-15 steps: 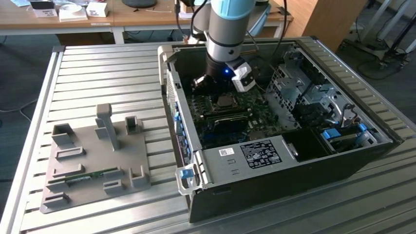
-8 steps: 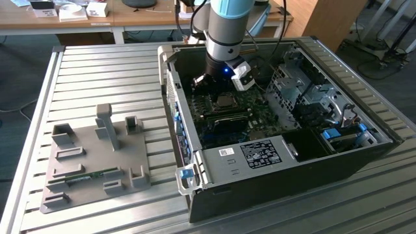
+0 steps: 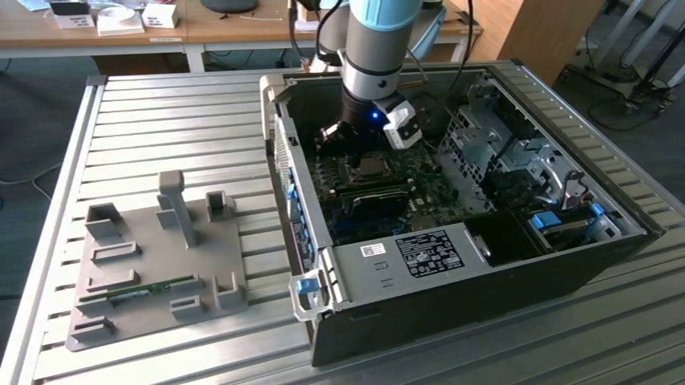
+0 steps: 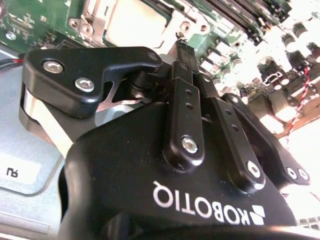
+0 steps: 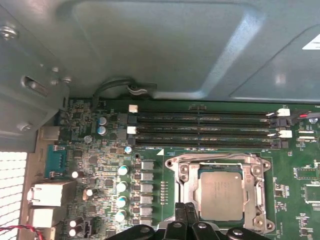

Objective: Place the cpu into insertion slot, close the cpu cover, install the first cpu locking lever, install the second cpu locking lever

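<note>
The cpu [image 5: 221,192], a square silver chip, lies flat in the insertion slot [image 5: 265,163] on the green motherboard [image 5: 100,165]. The cpu cover [image 5: 187,185], a silver frame, lies down around the chip's edges. My gripper [image 5: 186,214] is shut, its two black fingertips pressed together just beside the cover's edge with nothing visible between them. In the second wrist view the gripper [image 4: 182,46] points at the board close to the bright cpu [image 4: 135,22]. In the exterior view the gripper [image 3: 345,138] reaches into the open computer case, right beside the cpu [image 3: 371,165].
Long black memory slots [image 5: 200,127] run beside the socket, with the case wall [image 5: 165,45] behind them. Capacitors [image 5: 121,187] and rear ports [image 5: 47,192] crowd the board. A grey fixture plate [image 3: 150,265] holding a green memory stick [image 3: 139,290] sits on the slatted metal table [image 3: 182,120].
</note>
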`<state>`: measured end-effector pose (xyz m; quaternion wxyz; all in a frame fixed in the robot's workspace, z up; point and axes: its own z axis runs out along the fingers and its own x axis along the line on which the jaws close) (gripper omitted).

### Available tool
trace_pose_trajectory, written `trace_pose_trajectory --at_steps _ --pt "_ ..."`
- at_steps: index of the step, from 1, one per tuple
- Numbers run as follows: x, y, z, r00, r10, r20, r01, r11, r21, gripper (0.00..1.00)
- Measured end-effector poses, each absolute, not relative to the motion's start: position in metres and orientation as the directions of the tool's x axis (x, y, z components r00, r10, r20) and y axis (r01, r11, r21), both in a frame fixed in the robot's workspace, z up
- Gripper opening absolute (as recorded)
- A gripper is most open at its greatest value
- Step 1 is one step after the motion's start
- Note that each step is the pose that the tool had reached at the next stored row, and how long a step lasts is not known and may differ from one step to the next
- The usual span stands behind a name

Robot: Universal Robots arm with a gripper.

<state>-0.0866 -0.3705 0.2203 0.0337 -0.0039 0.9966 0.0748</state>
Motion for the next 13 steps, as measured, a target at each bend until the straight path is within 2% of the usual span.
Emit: trace_pose_trajectory --at_steps 13 --pt "-0.061 -0.37 0.22 -0.998 -0.003 -0.068 -0.013 0.989 0.149 0.11"
